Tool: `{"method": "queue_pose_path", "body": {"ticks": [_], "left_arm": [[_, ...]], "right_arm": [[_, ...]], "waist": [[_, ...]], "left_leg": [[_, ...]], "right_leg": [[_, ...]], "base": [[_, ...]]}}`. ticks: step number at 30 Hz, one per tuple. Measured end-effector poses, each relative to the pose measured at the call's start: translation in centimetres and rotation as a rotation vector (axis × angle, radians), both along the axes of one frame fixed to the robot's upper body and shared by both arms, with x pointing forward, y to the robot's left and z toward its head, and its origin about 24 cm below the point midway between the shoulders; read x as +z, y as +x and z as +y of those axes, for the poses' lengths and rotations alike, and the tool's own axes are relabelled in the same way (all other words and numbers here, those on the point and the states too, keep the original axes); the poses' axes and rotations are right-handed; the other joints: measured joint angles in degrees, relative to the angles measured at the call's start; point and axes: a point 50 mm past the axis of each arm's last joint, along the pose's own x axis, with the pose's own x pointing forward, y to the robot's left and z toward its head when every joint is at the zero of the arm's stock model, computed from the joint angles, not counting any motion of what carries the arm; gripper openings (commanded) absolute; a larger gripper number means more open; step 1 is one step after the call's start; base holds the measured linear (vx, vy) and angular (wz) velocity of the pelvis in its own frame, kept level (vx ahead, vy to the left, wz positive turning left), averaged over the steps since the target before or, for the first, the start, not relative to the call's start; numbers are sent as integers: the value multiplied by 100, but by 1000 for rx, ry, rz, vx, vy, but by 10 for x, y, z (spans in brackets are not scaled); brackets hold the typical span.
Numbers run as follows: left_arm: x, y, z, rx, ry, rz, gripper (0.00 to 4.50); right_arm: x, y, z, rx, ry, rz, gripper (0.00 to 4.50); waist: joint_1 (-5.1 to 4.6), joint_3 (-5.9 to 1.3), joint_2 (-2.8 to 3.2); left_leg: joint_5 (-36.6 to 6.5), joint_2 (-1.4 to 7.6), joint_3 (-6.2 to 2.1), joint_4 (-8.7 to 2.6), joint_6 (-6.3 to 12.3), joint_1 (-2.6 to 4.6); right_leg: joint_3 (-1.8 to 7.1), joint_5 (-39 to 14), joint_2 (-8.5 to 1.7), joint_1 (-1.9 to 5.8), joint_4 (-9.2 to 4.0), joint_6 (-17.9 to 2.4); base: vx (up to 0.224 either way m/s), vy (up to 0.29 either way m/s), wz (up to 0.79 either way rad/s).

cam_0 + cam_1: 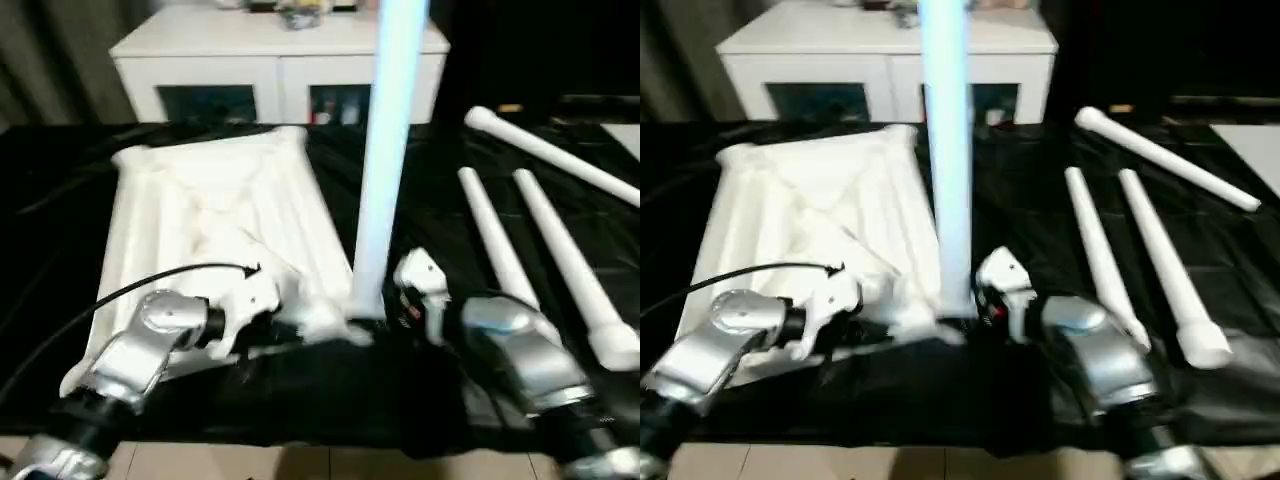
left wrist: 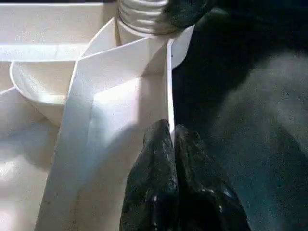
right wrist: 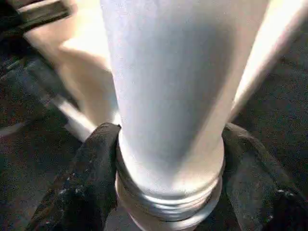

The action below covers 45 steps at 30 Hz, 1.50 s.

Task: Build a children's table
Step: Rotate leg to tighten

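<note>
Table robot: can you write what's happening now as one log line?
step: fitting leg into corner socket | right gripper: jaws around leg base | left gripper: shut on top rim | loose legs: three

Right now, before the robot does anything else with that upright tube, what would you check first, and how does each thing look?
1. Right gripper around the upright leg: ok. Its black fingers sit on both sides of the leg's threaded base.
2. Left gripper steadying the table top: ok. It is shut on a thin rib near the corner socket.
3. Leg standing straight: ok, it looks upright at the near corner.
4. Leg fully seated in the socket: cannot tell; threads still show above it.
5. Spare legs out of the way: ok. Three lie on the black cloth to the right.
</note>
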Motion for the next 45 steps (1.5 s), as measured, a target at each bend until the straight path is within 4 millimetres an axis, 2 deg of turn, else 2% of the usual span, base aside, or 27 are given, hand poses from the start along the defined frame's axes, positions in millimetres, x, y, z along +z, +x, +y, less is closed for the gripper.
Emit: {"method": "queue_pose_path", "body": {"ticks": [4,9,12,13,15,17,19,23,26,27,30,36,41,45], "left_arm": [[-4,13,-25,137,-22,-19,0],[-7,21,-49,253,-31,-18,0],[-7,23,-57,284,-36,-13,0],[-7,23,-57,284,-34,-16,0],[-6,24,-57,282,-33,-22,0],[-5,24,-55,275,-31,-31,0],[-3,23,-46,238,-20,-45,0],[-2,15,-31,168,-19,-43,0],[-1,0,-17,40,-37,-13,0],[0,-3,-14,8,-37,-10,0],[2,-6,-5,-46,-18,9,0],[3,-11,1,-79,-12,31,0],[3,-12,2,-91,-10,39,0],[3,-12,3,-95,-13,42,0]], "right_arm": [[-7,11,14,-336,30,-12,272],[-8,22,21,-517,-17,-29,271],[-8,26,20,-562,-13,-27,271],[-8,26,20,-572,-1,-25,326],[-8,26,21,-574,8,-26,340],[-7,26,21,-559,20,-29,346],[-6,25,22,-505,26,-31,376],[-2,21,18,-341,0,-46,376],[1,8,6,-103,-59,-54,376],[1,3,4,-32,-73,-52,376],[5,-6,-2,120,-119,-61,376],[5,-11,-11,230,-148,-36,376],[7,-12,-10,256,-127,-26,376],[7,-11,-11,254,-121,-25,337]], "waist": [[-23,-11,17],[0,-26,40],[14,-29,47],[11,-29,46],[9,-28,45],[-1,-27,45],[-17,-25,43],[-48,-21,49],[9,-18,48],[48,-18,49],[74,-16,50],[63,-11,42],[58,-11,42],[62,-11,42]], "left_leg": [[0,-4,0,0,-2,27],[-1,-14,1,-13,-2,56],[-1,-18,1,-20,-2,60],[-1,-19,1,-21,-2,58],[-1,-20,1,-21,-2,57],[-1,-20,1,-24,-2,51],[-1,-19,1,-35,-2,40],[-1,-12,-2,-51,-3,30],[-1,-6,-3,-51,0,8],[-2,-6,-6,-49,1,-10],[10,-7,-2,-36,39,-30],[-7,-7,-1,-22,13,-21],[-5,-6,-1,-22,11,-20],[-5,-6,-1,-19,13,-22]], "right_leg": [[7,4,0,14,1,-3],[20,-13,-1,41,-12,26],[24,-19,-1,56,-29,35],[26,-20,-1,55,-30,37],[27,-20,-1,55,-31,37],[27,-15,-1,47,-30,29],[27,-10,0,26,-28,27],[22,-5,7,5,-29,40],[7,-32,8,-1,-30,49],[3,-41,5,-6,-32,43],[7,-44,0,-11,-32,41],[11,-41,-3,-1,-25,37],[10,-40,-2,-1,-17,36],[10,-40,-2,-1,-18,36]], "base": [[0,0,0],[0,0,0],[0,0,0],[0,0,0],[0,0,0],[0,0,0],[0,0,0],[0,0,0],[0,0,0],[0,0,0],[0,0,0],[0,0,0],[0,0,0],[0,0,0]]}}
